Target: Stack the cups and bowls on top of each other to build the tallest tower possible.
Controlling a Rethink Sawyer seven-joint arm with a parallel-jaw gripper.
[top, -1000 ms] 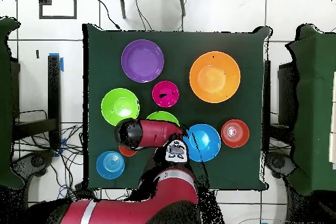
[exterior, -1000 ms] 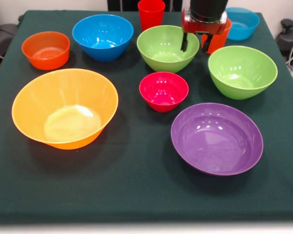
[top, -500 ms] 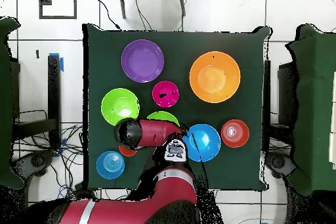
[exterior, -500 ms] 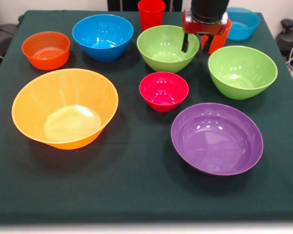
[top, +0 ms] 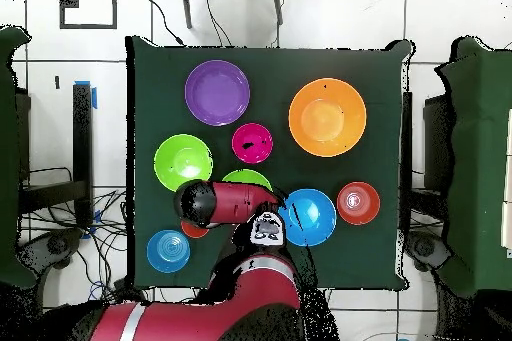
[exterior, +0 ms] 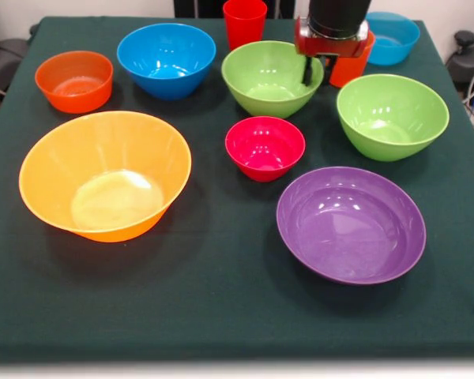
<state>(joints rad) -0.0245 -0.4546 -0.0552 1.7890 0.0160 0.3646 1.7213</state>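
The hand (exterior: pixel 317 73) hangs at the far side of the tabletop (exterior: pixel 221 276), over the right rim of the far lime green bowl (exterior: pixel 271 77), beside the orange cup (exterior: pixel 349 63). One dark finger shows inside that bowl; the other is hidden against the cup, so I cannot tell whether the hand is spread or pinching. The risk lies in that crowding. A descent here could catch the bowl's rim and tip or shove it, or knock the cup toward the light blue bowl (exterior: pixel 392 36) behind it. The cup is tall and narrow, so a glancing touch would likely topple it. Nothing is stacked yet: the large orange bowl (exterior: pixel 104 175), purple bowl (exterior: pixel 351 223), small red bowl (exterior: pixel 265 147), second lime green bowl (exterior: pixel 392 115), blue bowl (exterior: pixel 167 58), small orange-red bowl (exterior: pixel 74 80) and red cup (exterior: pixel 245 22) all sit apart.
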